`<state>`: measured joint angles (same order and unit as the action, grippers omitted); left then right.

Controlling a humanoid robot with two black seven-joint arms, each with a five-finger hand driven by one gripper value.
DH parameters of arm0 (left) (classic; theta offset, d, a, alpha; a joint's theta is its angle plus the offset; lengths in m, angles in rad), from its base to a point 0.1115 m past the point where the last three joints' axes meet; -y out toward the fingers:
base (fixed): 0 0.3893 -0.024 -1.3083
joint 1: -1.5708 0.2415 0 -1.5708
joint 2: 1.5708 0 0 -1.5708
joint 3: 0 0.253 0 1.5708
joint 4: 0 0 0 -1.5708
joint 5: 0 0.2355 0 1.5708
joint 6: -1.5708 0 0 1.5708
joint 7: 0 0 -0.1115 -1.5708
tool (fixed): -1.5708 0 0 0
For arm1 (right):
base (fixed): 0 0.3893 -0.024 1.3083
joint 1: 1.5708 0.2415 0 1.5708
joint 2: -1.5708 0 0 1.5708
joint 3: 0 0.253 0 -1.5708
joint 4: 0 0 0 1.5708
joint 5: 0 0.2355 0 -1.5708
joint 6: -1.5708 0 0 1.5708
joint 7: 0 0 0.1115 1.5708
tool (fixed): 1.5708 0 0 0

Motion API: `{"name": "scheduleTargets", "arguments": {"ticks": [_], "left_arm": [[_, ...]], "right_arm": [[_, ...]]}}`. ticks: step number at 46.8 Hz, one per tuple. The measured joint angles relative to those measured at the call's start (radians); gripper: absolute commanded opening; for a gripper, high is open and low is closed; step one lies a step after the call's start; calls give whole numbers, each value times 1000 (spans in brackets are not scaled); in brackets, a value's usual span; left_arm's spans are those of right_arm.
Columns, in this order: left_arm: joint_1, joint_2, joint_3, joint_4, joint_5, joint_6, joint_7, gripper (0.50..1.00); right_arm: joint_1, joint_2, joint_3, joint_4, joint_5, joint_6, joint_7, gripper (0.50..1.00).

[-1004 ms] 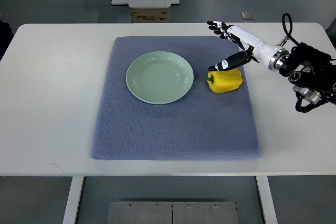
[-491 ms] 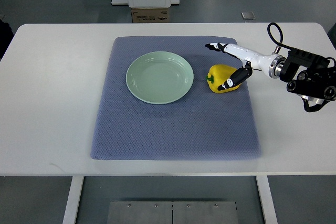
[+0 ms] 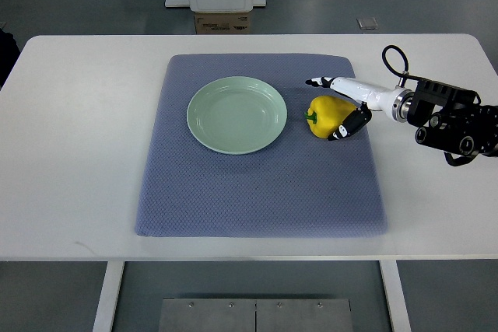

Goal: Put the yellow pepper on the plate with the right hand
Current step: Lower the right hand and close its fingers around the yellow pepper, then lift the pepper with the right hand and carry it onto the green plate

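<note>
White tabletop (image 3: 78,153) fills most of the view, with a grey floor and the base of a white stand at the far edge. A quilted blue-grey mat (image 3: 257,184) lies across the middle of the table, soft-looking and slightly dimpled, its corners rounded. On the mat's far half sits a round, pale green plate (image 3: 236,114), smooth and shallow with a raised rim, holding nothing.

Just right of the plate, apart from it, the yellow pepper (image 3: 327,115) lies on its side on the mat, glossy and lobed, its short green stem pointing left toward the plate.

A second ago the right hand (image 3: 342,106) was above and behind the pepper with its fingers spread; half a second ago it had come down around it. Now the white hand with dark fingertips is around the pepper from the right: the long fingers lie along its far side and the thumb is at its near side, but the hand is only starting to close on the fruit. The pepper still rests on the mat in the same spot, so the grasp is not yet made and the lift not yet begun. The left arm is out of view.
</note>
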<state>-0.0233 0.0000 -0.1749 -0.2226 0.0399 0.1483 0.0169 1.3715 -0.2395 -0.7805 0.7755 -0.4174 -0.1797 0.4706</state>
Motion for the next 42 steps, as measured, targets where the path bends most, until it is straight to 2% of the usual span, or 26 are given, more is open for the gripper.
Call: {"name": "scheduleTargets", "arguments": {"ticks": [2, 8, 10, 12, 13, 42], "left_arm": [[0, 0, 0, 0, 0, 0, 0, 1000], [0, 0, 0, 0, 0, 0, 0, 1000], [0, 0, 0, 0, 0, 0, 0, 1000], [0, 0, 0, 0, 0, 0, 0, 1000], [0, 0, 0, 0, 0, 0, 0, 1000], [0, 0, 0, 0, 0, 0, 0, 1000]], "right_arm": [[0, 0, -7, -1, 0, 0, 0, 828], [0, 1, -28, -1, 0, -6, 4, 667], [0, 2, -39, -1, 0, -9, 6, 602], [0, 2, -47, -1, 0, -13, 6, 517], [0, 3, -51, -1, 1, -13, 7, 500], [15, -2, -45, -1, 15, -12, 5, 500]]}}
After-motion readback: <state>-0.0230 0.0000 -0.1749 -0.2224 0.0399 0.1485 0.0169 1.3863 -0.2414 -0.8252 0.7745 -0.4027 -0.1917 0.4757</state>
